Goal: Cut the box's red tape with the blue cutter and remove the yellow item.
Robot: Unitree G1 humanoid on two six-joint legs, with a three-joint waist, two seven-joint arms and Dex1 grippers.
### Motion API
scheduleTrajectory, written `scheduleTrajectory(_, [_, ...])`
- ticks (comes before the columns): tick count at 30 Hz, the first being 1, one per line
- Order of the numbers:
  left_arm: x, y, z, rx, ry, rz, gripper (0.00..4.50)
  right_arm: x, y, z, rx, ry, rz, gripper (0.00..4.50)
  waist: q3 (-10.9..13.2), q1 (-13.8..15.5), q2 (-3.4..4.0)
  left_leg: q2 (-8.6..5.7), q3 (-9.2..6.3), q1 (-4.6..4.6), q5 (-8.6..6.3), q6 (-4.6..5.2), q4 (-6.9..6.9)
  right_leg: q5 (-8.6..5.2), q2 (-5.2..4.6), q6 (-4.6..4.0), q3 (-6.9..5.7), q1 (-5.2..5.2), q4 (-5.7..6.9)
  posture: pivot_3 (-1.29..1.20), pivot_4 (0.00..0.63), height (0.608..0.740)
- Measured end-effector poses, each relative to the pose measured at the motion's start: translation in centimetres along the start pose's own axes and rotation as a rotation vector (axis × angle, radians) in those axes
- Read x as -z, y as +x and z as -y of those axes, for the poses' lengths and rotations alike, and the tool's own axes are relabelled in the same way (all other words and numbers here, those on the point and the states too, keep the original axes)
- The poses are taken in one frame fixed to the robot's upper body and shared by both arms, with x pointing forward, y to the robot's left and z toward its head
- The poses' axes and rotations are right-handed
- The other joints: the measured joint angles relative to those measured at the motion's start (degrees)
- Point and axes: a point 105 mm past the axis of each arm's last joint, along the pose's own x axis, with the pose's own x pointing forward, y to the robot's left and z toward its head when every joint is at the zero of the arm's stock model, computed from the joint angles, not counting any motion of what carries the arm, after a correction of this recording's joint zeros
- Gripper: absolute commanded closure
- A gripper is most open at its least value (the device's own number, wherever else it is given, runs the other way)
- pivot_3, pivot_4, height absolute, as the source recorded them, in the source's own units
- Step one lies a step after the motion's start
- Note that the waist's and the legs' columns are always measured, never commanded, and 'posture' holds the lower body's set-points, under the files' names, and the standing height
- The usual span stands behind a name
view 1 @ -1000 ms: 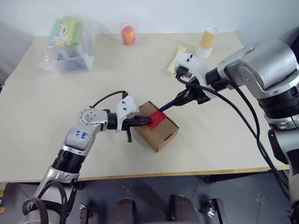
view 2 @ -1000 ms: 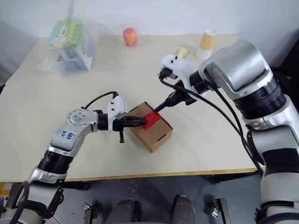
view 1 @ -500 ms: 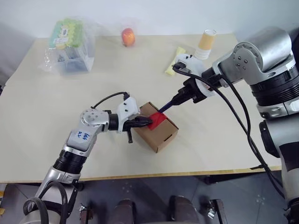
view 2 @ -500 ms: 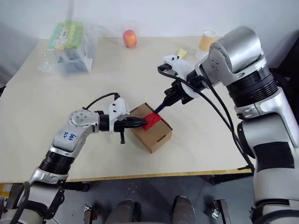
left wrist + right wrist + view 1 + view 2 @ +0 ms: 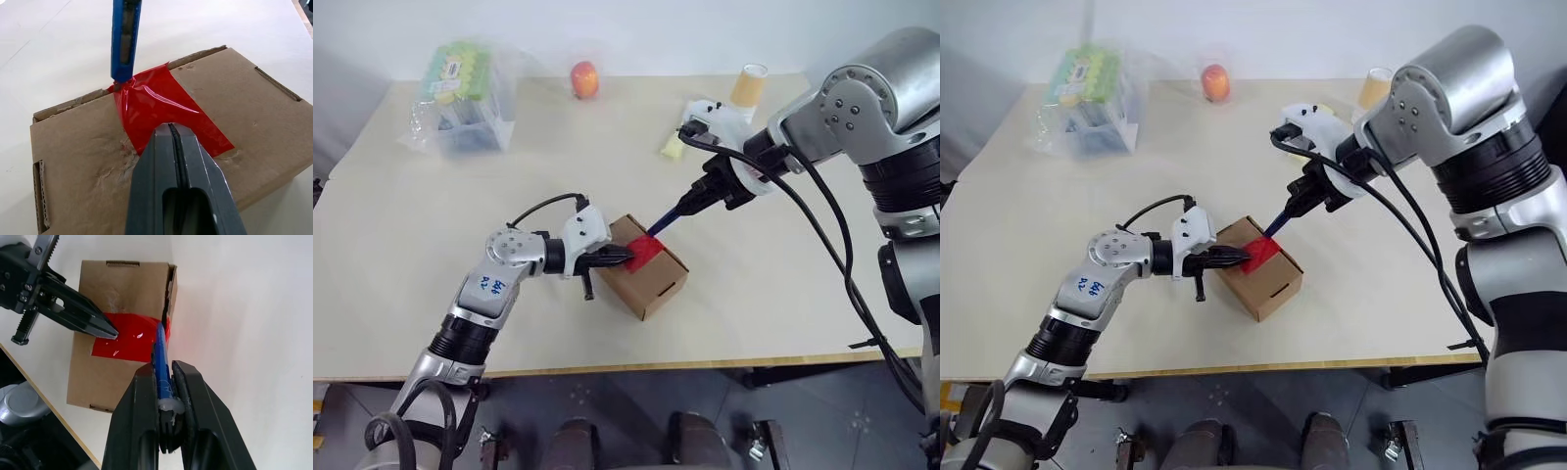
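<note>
The box sits near the table's front middle, with the red tape across its top. My left gripper is shut, and its tip rests on the near part of the red tape. My right gripper is shut on the blue cutter and holds it slanting down from the far right. The blue cutter's tip touches the tape at the far edge of the box top, where the tape is puckered. The yellow item is partly hidden.
A clear bag of green-topped items lies at the far left. An orange-red fruit, a pale yellow packet and a paper cup stand along the far side. The table's front edge runs close in front of the box.
My right wrist has rolled and that arm's elbow has lifted, while the cutter's tip stays at the tape's far edge. The left gripper and the box have not moved.
</note>
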Motion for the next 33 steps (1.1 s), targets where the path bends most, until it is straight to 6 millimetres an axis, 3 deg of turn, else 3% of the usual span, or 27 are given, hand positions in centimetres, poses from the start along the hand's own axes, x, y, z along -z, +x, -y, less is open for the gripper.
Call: scheduleTrajectory(33, [0.0, 0.2, 0.1, -0.001, 0.005, -0.002, 4.5, 5.1, -0.8, 0.8, -0.015, 0.012, -0.082, 4.35, 0.0, 0.7, 0.01, 0.03, 0.02, 0.0, -0.02, 0.0, -0.01, 0.0, 0.01, 0.0, 0.0, 0.01, -0.12, 0.0, 0.15, 0.74])
